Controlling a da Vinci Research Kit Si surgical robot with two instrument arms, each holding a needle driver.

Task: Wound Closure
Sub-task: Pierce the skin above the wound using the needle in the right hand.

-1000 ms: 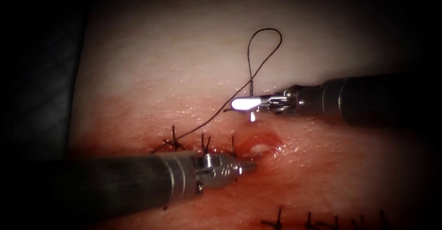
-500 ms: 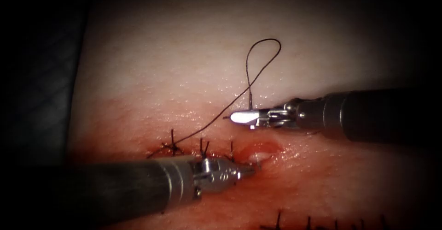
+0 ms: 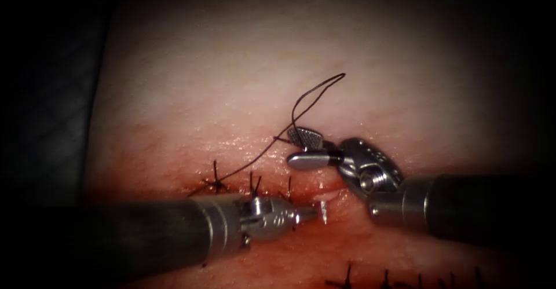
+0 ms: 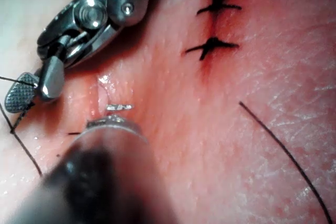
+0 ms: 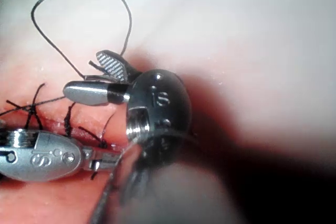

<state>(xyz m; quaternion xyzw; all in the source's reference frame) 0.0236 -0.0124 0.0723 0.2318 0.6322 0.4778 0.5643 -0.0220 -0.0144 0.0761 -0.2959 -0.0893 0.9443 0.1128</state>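
Pale tissue [image 3: 191,92] was seen as the ground, reddened with wet fluid [image 3: 376,248] toward 6 o'clock. Left tool [image 3: 310,212] was noted reaching in from 9 o'clock along the cut [image 3: 324,195], its jaws pressed together. Right tool [image 3: 302,148] was noted reaching in from 3 o'clock, wrist bent toward 10 o'clock, jaws spread wide and nothing held between them. Both tools were also picked up in the left wrist view (left tool [image 4: 111,124], right tool [image 4: 32,88]) and in the right wrist view (right tool [image 5: 92,76], left tool [image 5: 107,158]).

An unclosed stretch of the cut was recorded just at 1 o'clock of the left tool's tip; dark stitches [image 3: 215,179] were recorded at 9 o'clock of that stretch. A second row of stitches [image 3: 348,277] was noted at 6 o'clock.

Thread [image 3: 315,92] was seen looped at 12 o'clock of the right tool, passing close by its upper jaw and running down toward 8 o'clock to the stitches.

A short bright piece of needle [image 3: 323,211] was seen pinched at the left tool's tip, at the unclosed stretch. Where along its curve it was gripped, and whether its point sat in the tissue, could not be told.
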